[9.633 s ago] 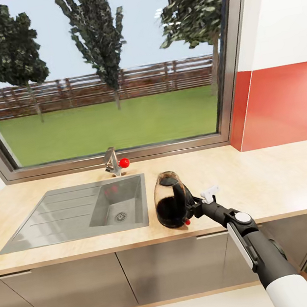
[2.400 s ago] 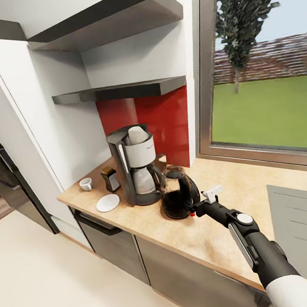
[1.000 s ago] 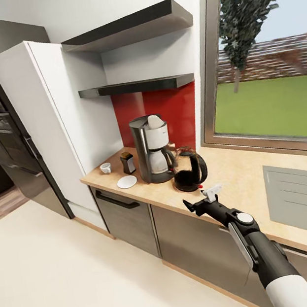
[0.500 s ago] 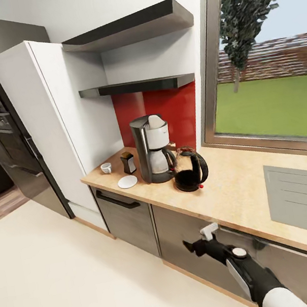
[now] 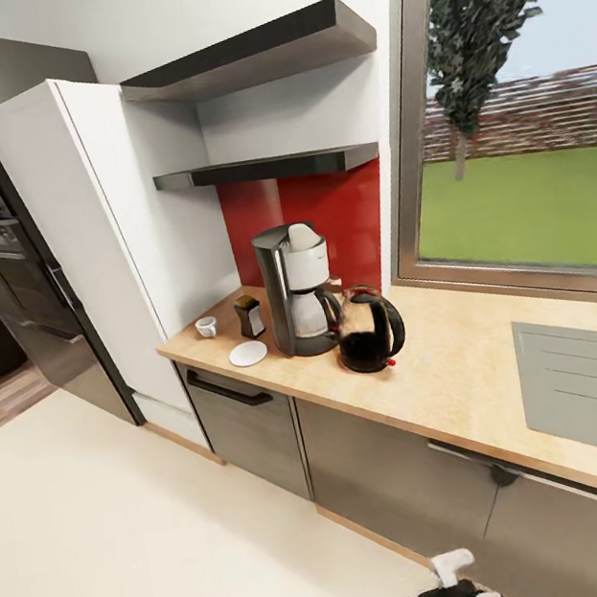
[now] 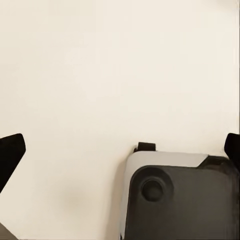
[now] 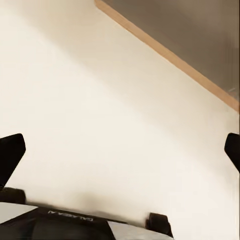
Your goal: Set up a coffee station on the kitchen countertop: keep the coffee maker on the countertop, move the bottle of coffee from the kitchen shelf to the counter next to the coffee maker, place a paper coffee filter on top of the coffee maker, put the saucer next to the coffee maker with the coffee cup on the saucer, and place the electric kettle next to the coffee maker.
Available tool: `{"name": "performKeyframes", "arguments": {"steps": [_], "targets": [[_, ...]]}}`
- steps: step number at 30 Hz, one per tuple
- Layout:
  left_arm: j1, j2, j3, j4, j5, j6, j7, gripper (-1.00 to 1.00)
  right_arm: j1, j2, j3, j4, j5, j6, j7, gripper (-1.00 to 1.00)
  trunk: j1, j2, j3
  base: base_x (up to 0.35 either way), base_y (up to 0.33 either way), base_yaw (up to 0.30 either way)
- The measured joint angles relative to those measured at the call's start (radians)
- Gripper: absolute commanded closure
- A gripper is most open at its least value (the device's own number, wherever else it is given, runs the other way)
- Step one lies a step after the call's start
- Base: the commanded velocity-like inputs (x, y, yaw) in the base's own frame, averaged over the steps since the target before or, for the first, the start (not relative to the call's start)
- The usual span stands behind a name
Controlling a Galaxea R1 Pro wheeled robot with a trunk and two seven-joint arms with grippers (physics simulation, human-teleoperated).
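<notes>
Tall black coffee maker point(image 5: 297, 291) near light-wood worktop point(image 5: 448, 380) end, rounded dark glass kettle point(image 5: 369, 329) touching beside, flat white saucer point(image 5: 247, 353) by front edge, tiny white cup point(image 5: 206, 326) apart, bare stretch rightward, right tool point(image 7: 120, 150) and left tool point(image 6: 120, 150) both spread wide over cream floor point(image 5: 136, 549).

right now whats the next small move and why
Probably roll closer and reach for the coffee cup. It sits on the kitchen countertop apart from the saucer, while the electric kettle, bottle of coffee and paper coffee filter look placed around the coffee maker.
</notes>
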Motion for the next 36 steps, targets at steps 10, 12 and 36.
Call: {"name": "performKeyframes", "arguments": {"steps": [10, 12, 36], "targets": [[0.0, -0.003, 0.001, -0.043, -0.001, -0.015, -0.003, -1.0, 0.095, -0.015, 0.002, 0.016, 0.003, 0.004, -0.166, -1.0, 0.0, 0.0, 0.0, 0.0, 0.0, 0.0], [0.001, -0.002, 0.001, -0.04, -0.001, -0.03, -0.004, -1.0, 0.114, -0.026, 0.002, 0.016, 0.003, 0.003, -0.166, -1.0, 0.0, 0.0, 0.0, 0.0, 0.0, 0.0], [0.009, 0.002, 0.0, -0.037, -0.001, -0.064, -0.004, -1.0, 0.164, -0.018, -0.001, 0.014, -0.009, -0.002, -0.166, -1.0, 0.0, 0.0, 0.0, 0.102, 0.147, 0.0]]}}
